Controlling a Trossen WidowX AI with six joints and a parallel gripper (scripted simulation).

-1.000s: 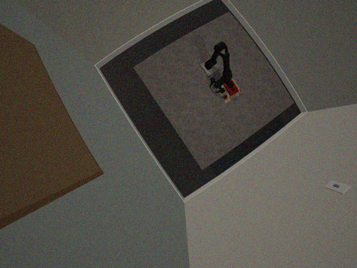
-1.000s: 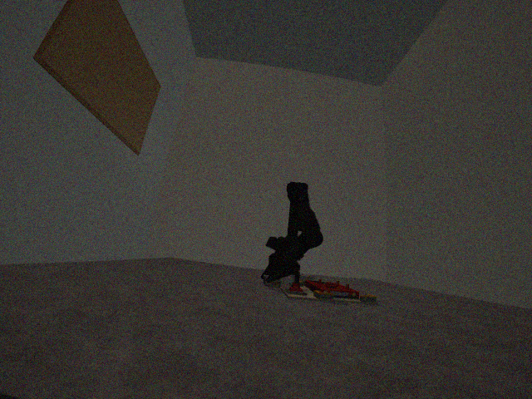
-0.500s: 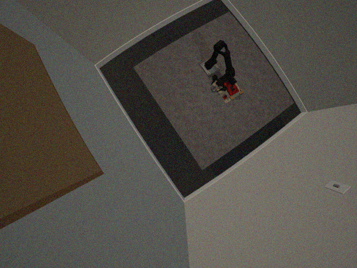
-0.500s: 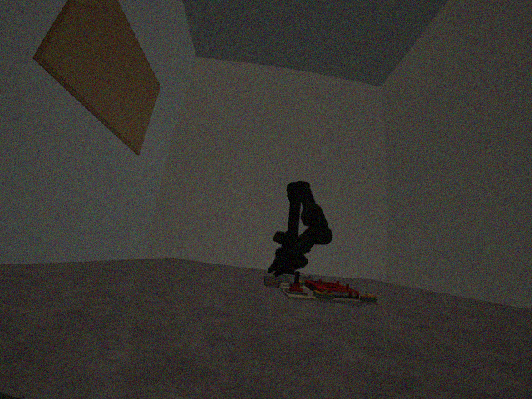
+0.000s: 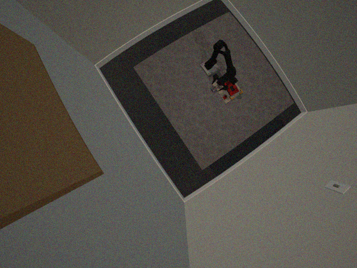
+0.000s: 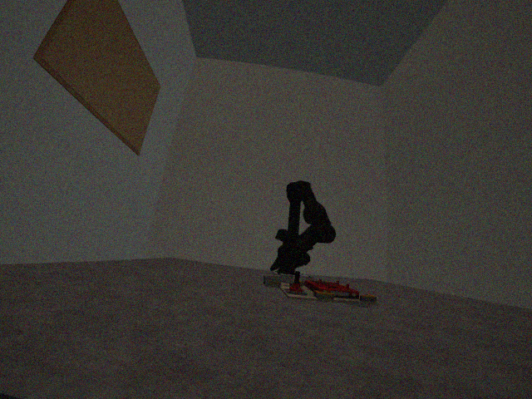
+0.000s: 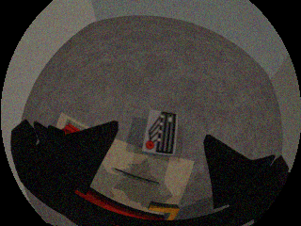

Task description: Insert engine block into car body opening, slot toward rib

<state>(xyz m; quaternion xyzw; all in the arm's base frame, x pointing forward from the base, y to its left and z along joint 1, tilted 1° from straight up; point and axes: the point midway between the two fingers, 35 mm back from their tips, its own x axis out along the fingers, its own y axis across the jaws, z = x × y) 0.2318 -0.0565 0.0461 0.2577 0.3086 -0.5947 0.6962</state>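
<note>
The scene is dark. In the wrist view the engine block (image 7: 165, 127), white with black slats and a red dot, sits between my two dark fingers at the far end of a pale plate (image 7: 134, 179). My gripper (image 7: 161, 136) (image 6: 296, 279) is open wide, with a gap on each side of the block. The red car body (image 5: 231, 88) (image 6: 331, 285) (image 7: 103, 203) lies on a white board (image 5: 225, 97) (image 6: 300, 294) just under the arm (image 5: 226, 58) (image 6: 307, 223). I cannot tell how deep the block sits. It is too small to make out in the top view, but shows as a small pale block under the gripper in the exterior view.
A yellow piece (image 7: 165, 214) (image 5: 240, 91) lies beside the red body. The arm's pale base (image 5: 207, 67) (image 6: 273, 279) stands behind the board. A dark border (image 5: 138, 115) frames the grey floor. A brown panel (image 5: 34, 129) (image 6: 98, 72) hangs on the wall.
</note>
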